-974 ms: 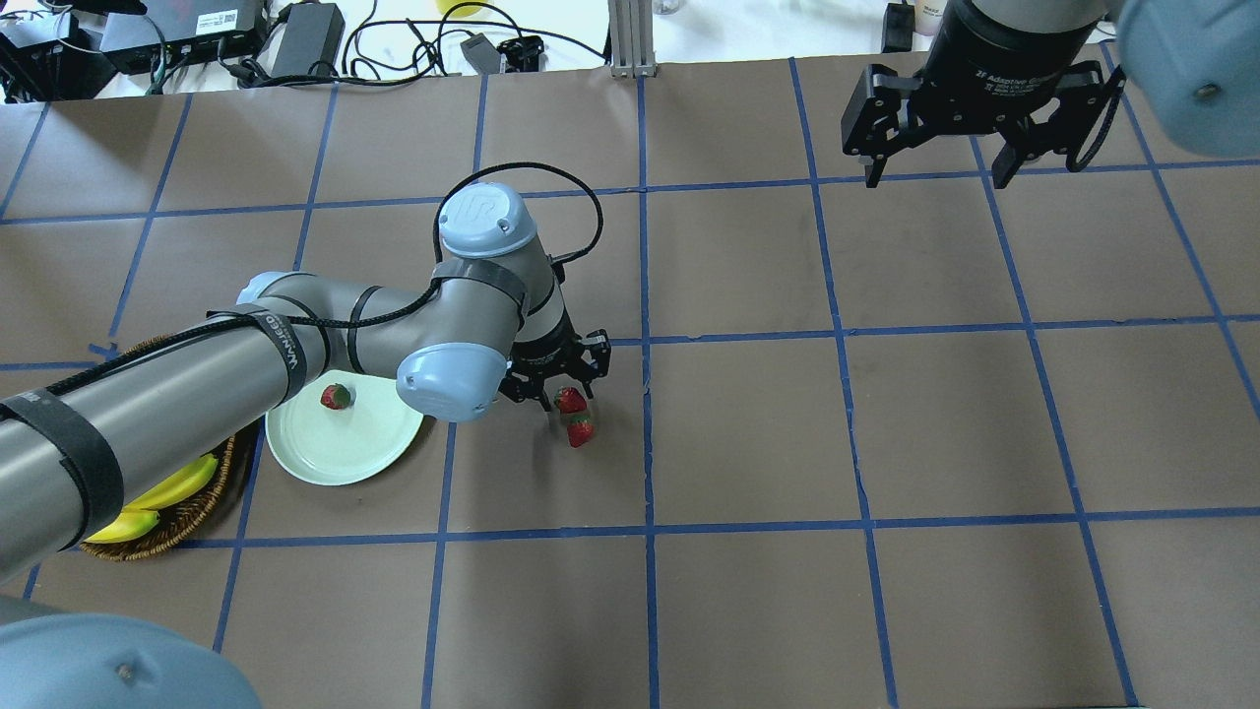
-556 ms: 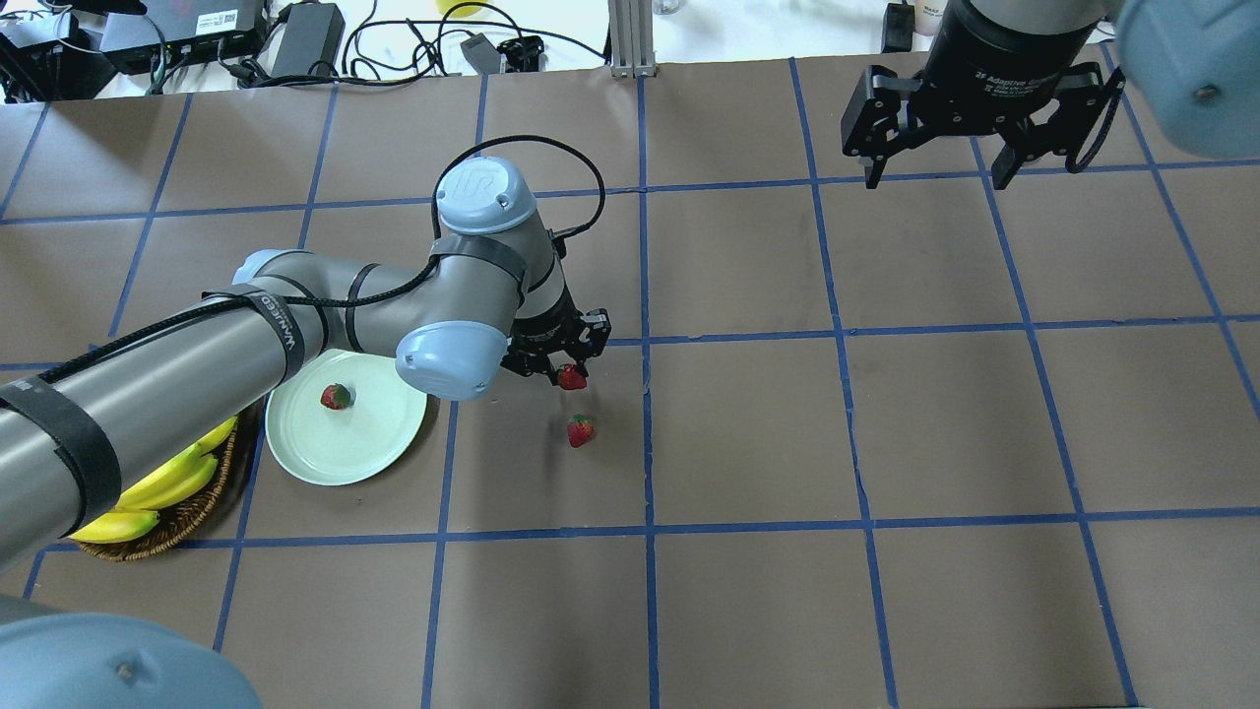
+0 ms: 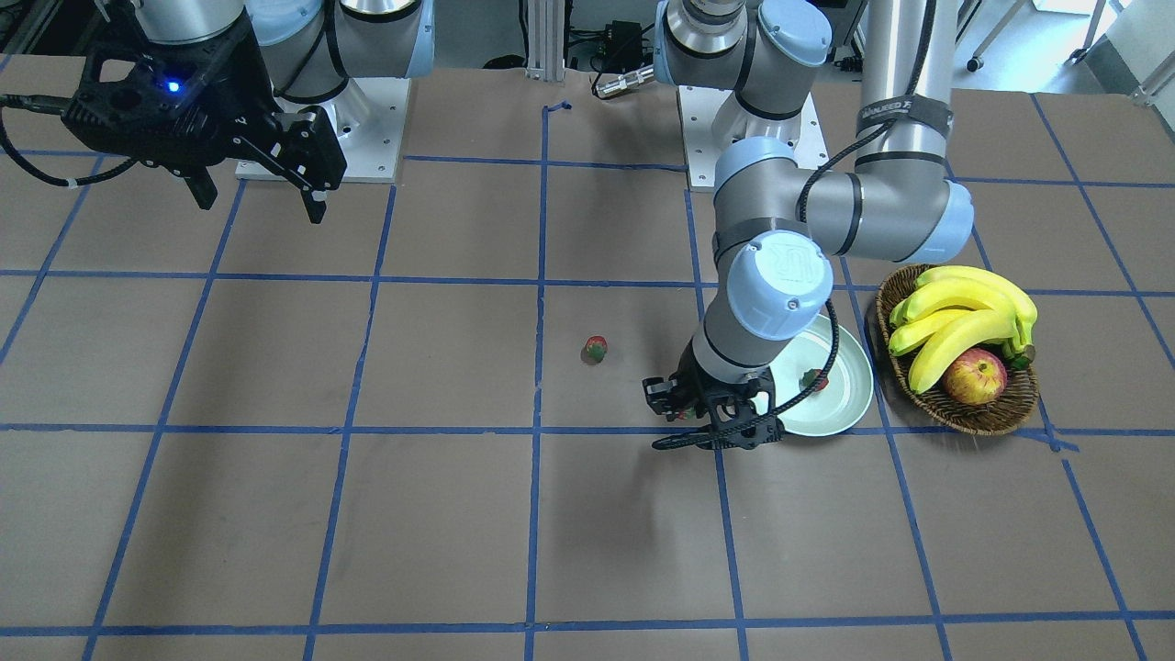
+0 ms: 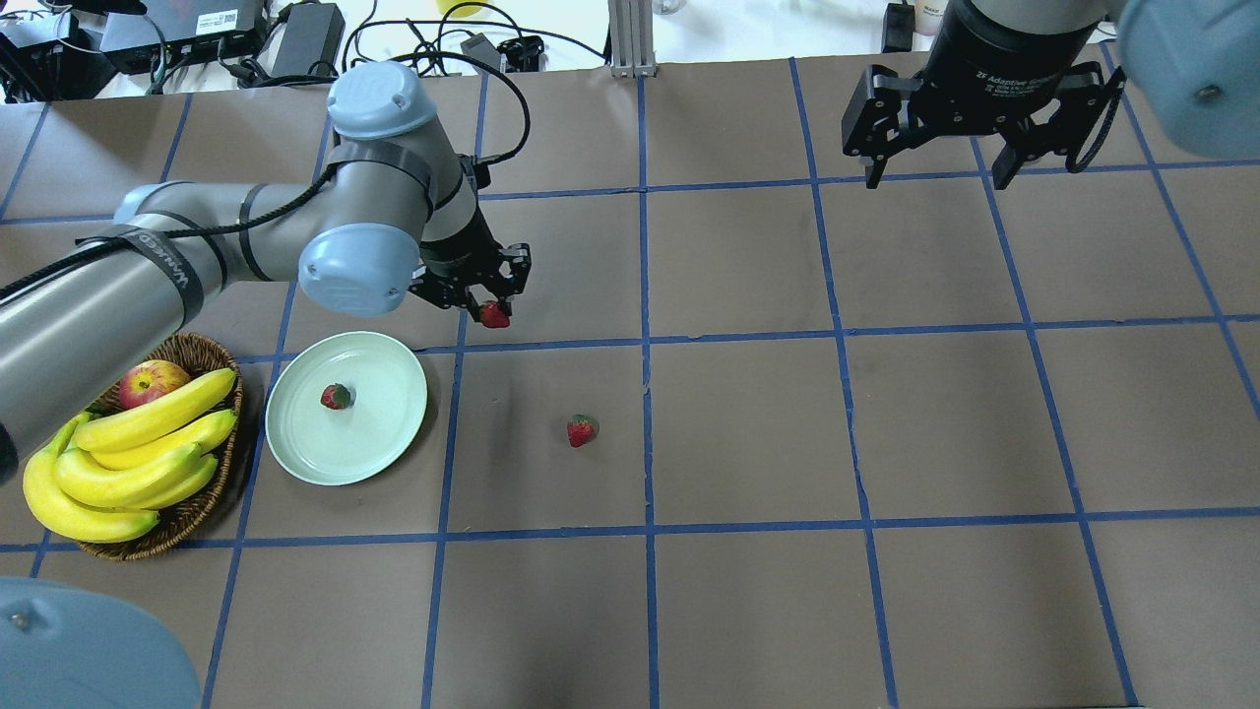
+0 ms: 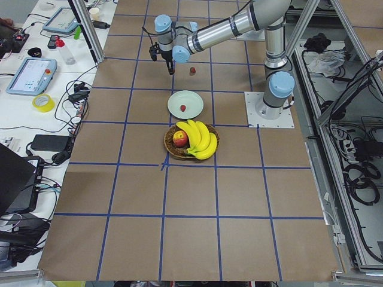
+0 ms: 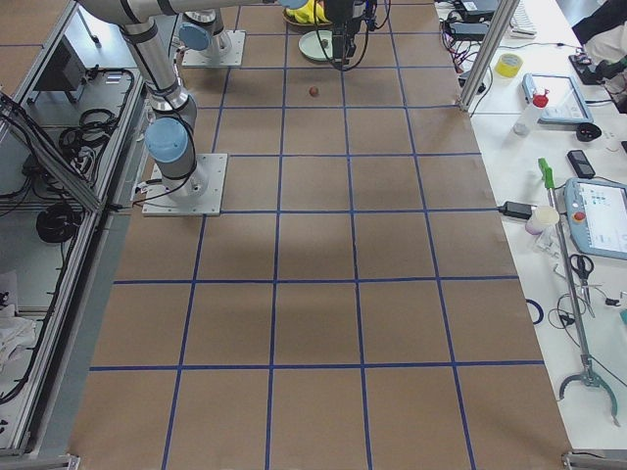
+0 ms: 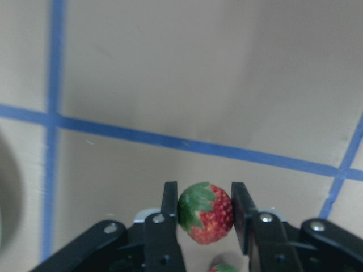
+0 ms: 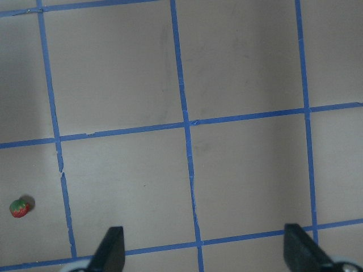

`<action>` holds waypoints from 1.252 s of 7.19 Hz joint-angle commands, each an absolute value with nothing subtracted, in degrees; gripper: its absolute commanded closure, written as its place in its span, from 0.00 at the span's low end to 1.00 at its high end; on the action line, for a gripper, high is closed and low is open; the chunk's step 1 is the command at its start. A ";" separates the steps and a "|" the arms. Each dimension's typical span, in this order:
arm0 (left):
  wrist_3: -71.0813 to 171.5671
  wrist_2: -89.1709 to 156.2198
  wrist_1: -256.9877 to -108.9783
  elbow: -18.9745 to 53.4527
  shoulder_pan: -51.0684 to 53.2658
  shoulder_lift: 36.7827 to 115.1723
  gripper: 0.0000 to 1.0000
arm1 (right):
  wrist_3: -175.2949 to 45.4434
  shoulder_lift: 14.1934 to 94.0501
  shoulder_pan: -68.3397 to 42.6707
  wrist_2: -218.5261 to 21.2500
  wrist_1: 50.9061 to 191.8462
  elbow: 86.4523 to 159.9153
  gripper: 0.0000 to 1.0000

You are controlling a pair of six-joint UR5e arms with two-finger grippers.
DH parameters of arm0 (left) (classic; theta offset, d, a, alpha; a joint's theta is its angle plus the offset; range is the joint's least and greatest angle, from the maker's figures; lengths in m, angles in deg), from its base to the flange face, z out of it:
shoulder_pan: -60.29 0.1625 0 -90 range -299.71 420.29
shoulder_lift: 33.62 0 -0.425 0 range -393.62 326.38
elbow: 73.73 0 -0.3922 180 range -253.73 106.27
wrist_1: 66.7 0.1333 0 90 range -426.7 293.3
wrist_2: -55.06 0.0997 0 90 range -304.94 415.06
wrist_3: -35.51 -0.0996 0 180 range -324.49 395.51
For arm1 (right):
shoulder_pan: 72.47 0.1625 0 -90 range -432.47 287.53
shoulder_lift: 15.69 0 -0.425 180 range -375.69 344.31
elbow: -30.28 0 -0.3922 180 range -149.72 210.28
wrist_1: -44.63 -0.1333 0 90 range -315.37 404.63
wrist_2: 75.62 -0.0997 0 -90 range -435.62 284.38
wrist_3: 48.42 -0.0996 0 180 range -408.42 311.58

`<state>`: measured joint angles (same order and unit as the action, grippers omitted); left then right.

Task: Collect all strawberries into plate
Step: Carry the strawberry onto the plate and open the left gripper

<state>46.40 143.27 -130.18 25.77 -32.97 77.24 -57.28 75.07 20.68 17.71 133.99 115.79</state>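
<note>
My left gripper is shut on a strawberry and holds it above the table, just beyond the far right rim of the pale mint plate. The left wrist view shows that strawberry pinched between both fingers. A second strawberry lies in the plate. A third strawberry lies on the brown table to the plate's right, also in the front view and the right wrist view. My right gripper is open and empty, high at the far right.
A brown wicker basket with bananas and a red-yellow apple stands left of the plate. Cables and power bricks lie beyond the table's far edge. Blue tape lines grid the brown table.
My left gripper has lifted one strawberry away from the other and carried it left and farther away, toward the plate's far side. The right arm has not moved.
</note>
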 commanded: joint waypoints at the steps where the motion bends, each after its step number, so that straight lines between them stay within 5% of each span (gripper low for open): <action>1: 32.60 147.77 -134.28 26.72 -28.75 76.51 1.00 | -57.30 75.11 20.70 17.72 134.01 115.79 0.00; 7: 15.65 152.95 -136.05 34.36 -21.01 76.60 1.00 | -57.30 75.11 20.70 17.46 134.01 115.79 0.00; 9: 15.73 153.05 -135.87 33.85 -21.00 76.34 0.00 | -57.30 75.11 20.70 17.46 134.01 115.79 0.00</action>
